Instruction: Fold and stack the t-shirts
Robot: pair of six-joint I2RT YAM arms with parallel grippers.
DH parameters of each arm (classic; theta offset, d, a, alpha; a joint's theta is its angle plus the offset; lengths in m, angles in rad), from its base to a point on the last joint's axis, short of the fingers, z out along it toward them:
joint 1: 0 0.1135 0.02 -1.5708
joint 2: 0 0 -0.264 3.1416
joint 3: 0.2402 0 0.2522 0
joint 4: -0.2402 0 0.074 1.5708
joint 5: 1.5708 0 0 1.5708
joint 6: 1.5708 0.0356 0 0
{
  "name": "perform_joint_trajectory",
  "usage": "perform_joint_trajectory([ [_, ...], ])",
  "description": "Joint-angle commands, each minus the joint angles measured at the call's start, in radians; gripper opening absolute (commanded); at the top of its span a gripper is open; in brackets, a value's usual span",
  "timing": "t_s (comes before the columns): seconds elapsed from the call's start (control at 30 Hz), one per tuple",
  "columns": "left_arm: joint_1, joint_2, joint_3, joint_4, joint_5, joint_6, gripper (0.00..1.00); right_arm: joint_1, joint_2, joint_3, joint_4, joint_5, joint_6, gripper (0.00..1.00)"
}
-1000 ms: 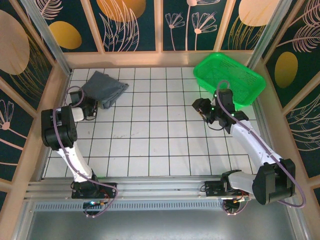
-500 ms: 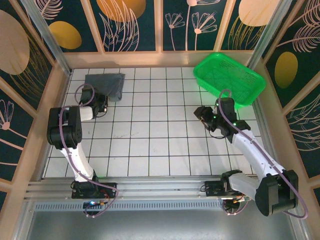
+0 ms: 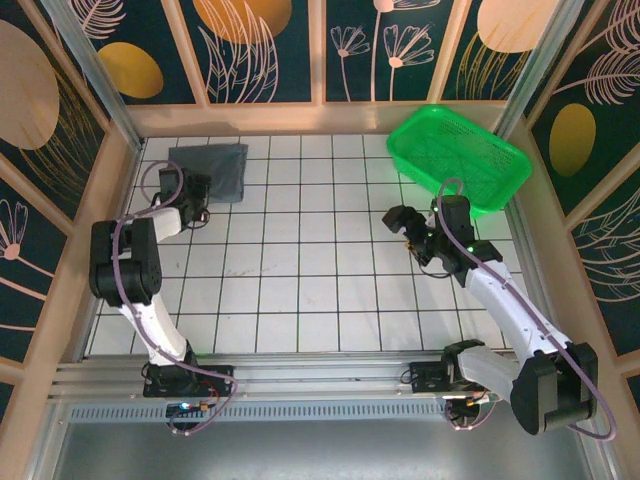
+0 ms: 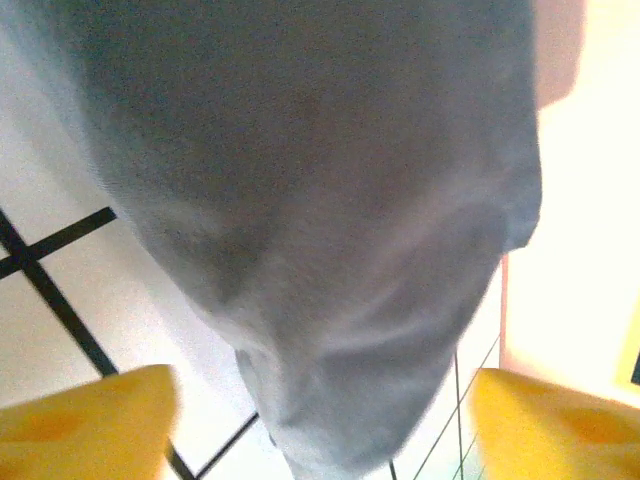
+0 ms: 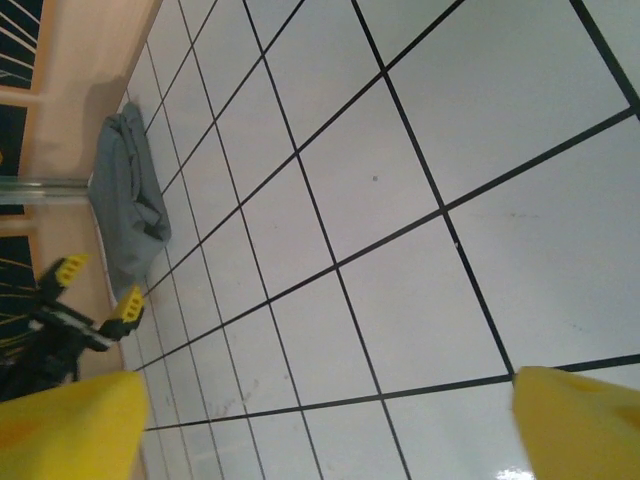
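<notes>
Top external view: the white gridded bench (image 3: 300, 290) carries a green plastic mesh basket (image 3: 505, 160) at far right and one slate-grey t-shirt (image 3: 212, 168), soft cloth folded into a flat rectangle in the far-left corner. Folding looks done; stacking likely remains. The left end effector (image 3: 199, 190) gapes beside the shirt's near edge, and the right end effector (image 3: 400, 222) hangs spread wide, holding nothing.

The worktop (image 3: 300, 260) is a flat surface of white square tiles with thin dark lines between them, and a pale wooden border (image 3: 345, 119) runs around it. In the far left corner a dark grey t-shirt (image 3: 212, 168) lies flat on the tiles, folded into a rough rectangle, close to the border. In the far right corner stands a green basket (image 3: 458, 155), turned at an angle to the tile lines. The right wrist view shows the t-shirt (image 5: 125, 195) just beside the wooden border.
</notes>
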Motion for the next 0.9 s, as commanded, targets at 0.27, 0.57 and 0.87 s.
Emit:
perform_joint_trajectory([
  [0.27, -0.06, -0.54, 0.085, -0.464, -0.331, 0.521, 0.99, -0.019, -0.051, 0.224, -0.045, 0.312, -0.264, 0.99],
  [0.57, -0.064, -0.927, -0.467, -0.006, -0.623, 0.928, 0.99, -0.06, -0.117, -0.067, 0.354, 0.669, -0.501, 0.99],
  [0.87, -0.063, -0.777, -0.782, 0.495, -0.499, 1.103, 0.99, -0.105, 0.091, -0.406, 0.871, 0.656, -0.792, 0.99],
])
